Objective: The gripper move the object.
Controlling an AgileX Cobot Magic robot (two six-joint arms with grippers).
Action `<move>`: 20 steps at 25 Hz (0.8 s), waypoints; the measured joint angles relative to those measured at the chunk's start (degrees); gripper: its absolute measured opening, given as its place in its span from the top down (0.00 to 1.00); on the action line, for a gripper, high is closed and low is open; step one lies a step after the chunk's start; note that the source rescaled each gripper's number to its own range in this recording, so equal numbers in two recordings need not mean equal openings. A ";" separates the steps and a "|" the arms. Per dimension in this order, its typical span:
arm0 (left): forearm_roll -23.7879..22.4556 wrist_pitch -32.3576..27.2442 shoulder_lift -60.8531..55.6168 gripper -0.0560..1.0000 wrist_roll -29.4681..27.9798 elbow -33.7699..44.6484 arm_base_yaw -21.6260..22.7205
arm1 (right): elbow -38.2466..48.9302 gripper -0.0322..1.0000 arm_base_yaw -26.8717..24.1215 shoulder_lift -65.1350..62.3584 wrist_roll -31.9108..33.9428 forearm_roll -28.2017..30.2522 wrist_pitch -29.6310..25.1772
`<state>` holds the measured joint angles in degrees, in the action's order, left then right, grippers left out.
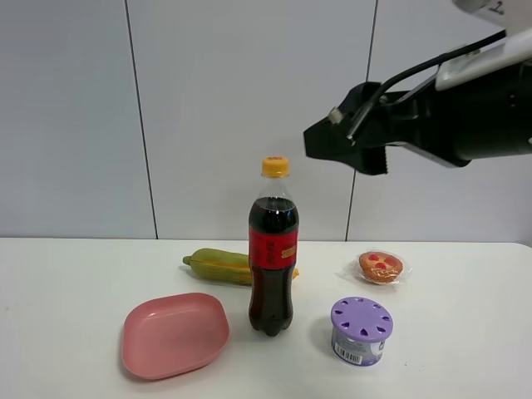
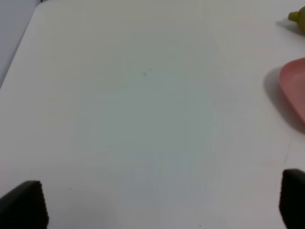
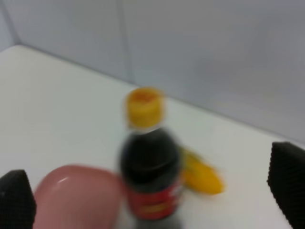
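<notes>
The object, a tall cola bottle (image 1: 273, 249) with a red label and an orange-yellow cap, stands upright near the middle of the white table (image 1: 66, 283). My right gripper (image 1: 342, 154) hangs open in the air, up and to the right of the cap and apart from it. In the right wrist view the bottle (image 3: 150, 162) is blurred and sits ahead, between the two wide-apart fingertips (image 3: 288, 186) without touching them. My left gripper (image 2: 157, 205) is open over bare table, holding nothing, and does not show in the exterior view.
A pink plate (image 1: 174, 334) lies left of the bottle. A yellow-green vegetable (image 1: 218, 266) lies behind it. A purple-lidded canister (image 1: 361, 331) stands to its right, with a wrapped pastry (image 1: 381, 267) further back. A grey panel wall (image 1: 208, 108) closes the back.
</notes>
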<state>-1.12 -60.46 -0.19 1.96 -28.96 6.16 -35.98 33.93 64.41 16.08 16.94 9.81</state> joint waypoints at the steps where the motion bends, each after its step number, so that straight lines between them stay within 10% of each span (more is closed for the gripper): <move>1: 0.00 0.00 0.00 0.00 0.00 0.00 0.00 | 0.00 0.00 -1.61 -0.73 -0.49 0.00 -0.04; 20: 0.00 0.00 0.00 0.00 0.00 0.00 0.00 | 0.00 0.00 -30.70 -7.17 -8.77 0.00 -7.07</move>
<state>-1.12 -60.46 -0.19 1.96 -28.96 6.16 -35.98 3.23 57.24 7.32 16.94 2.74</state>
